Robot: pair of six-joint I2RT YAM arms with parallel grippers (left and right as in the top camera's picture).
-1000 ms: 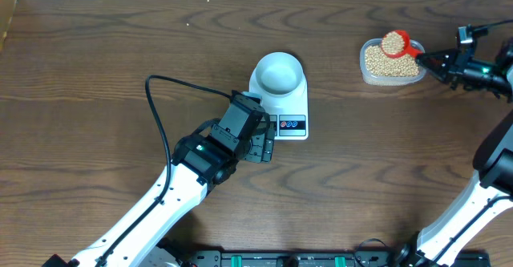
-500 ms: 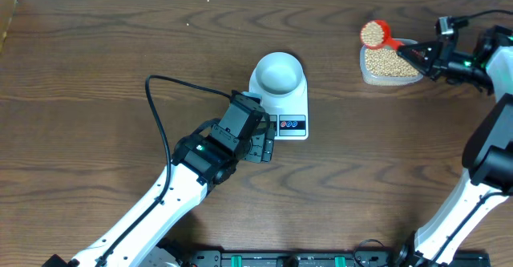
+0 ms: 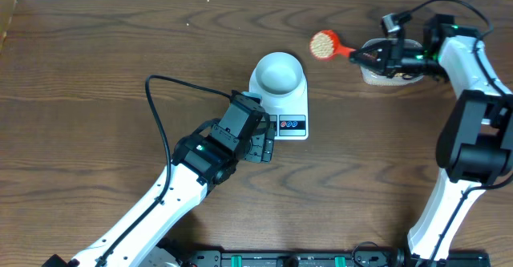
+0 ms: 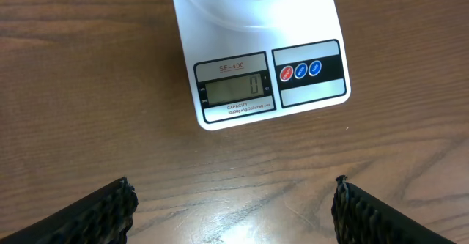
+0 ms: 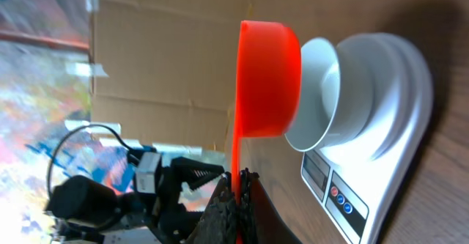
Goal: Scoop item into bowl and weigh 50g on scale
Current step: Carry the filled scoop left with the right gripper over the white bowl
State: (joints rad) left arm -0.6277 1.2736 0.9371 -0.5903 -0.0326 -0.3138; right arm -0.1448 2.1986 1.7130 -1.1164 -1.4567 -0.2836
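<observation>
A small white bowl (image 3: 279, 71) sits empty on the white scale (image 3: 292, 125) at mid-table; the scale's display reads 0 in the left wrist view (image 4: 234, 89). My right gripper (image 3: 370, 57) is shut on the handle of a red scoop (image 3: 325, 45) heaped with tan beans, held above the table between the clear tub (image 3: 390, 76) and the bowl. In the right wrist view the scoop (image 5: 267, 79) hangs beside the bowl (image 5: 322, 94). My left gripper (image 3: 260, 149) is open and empty, just in front of the scale.
The clear plastic tub of beans stands at the back right, mostly hidden under my right arm. A black cable (image 3: 172, 86) loops over the table left of the scale. A cardboard wall (image 5: 168, 53) stands at the left end of the table.
My right gripper has lifted the full scoop out of the tub and carried it left toward the bowl. The left arm has not moved.
</observation>
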